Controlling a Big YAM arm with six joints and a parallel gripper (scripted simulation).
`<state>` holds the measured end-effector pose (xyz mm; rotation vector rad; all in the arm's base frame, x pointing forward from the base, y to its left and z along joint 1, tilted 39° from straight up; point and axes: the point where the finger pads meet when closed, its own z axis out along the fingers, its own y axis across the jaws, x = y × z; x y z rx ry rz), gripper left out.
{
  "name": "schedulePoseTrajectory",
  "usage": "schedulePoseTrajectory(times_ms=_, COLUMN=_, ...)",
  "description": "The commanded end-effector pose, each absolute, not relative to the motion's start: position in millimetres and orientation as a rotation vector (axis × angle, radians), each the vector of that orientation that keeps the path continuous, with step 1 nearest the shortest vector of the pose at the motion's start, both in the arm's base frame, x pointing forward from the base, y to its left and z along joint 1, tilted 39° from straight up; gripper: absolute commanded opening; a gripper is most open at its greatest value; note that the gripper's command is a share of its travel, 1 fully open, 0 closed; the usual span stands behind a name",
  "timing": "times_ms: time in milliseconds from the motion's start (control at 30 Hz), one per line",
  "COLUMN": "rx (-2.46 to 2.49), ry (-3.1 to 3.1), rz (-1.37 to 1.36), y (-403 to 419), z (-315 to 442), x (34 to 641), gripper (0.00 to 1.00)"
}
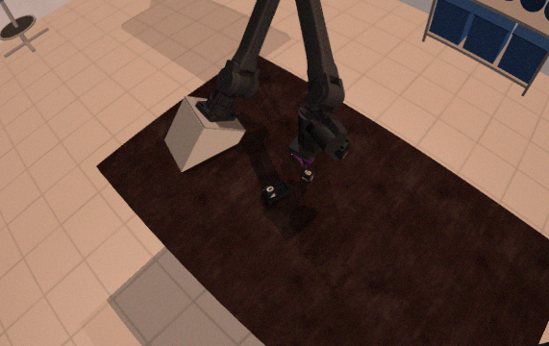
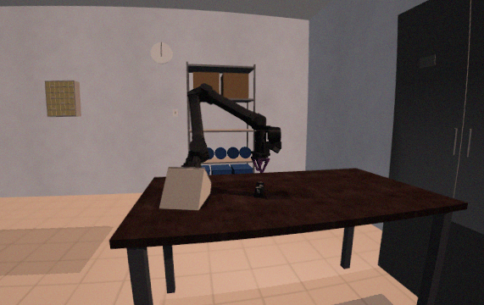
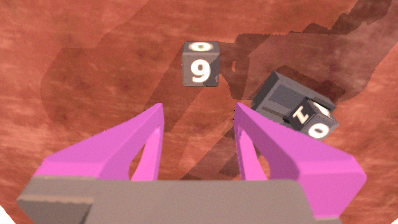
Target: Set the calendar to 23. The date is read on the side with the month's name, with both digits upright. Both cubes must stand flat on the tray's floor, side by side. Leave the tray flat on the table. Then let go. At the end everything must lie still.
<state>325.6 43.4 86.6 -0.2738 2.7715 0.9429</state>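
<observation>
A dark cube (image 3: 200, 63) stands alone on the brown table, showing a 9 on its near side and a 0 on top; it also shows in the top view (image 1: 308, 175). The small dark tray (image 3: 285, 100) lies to its right, turned at an angle, with the second cube (image 3: 314, 118) in it showing 1 and 0; the tray also shows in the top view (image 1: 275, 192). My gripper (image 3: 198, 111) with its purple fingers hangs above the table just short of the loose cube, open and empty, and shows in the top and exterior views (image 1: 302, 160) (image 2: 261, 165).
A beige wedge-shaped block (image 1: 202, 132) stands at the arm's base, left of the cubes. The table's near-left edge (image 1: 125, 192) is some way off. A shelf with blue bins (image 1: 490, 34) stands off the table.
</observation>
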Motion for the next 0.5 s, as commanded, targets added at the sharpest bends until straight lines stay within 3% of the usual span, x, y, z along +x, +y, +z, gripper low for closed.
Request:
schedulePoseTrajectory(times_ms=0, rx=-0.256, ry=2.77, rz=0.936, y=43.9, z=83.7, x=334.6, gripper=0.46)
schedulePoseTrajectory(times_ms=467, rx=-0.252, ry=2.778, rz=0.942, y=58.2, z=64.9, x=332.8, gripper=0.46)
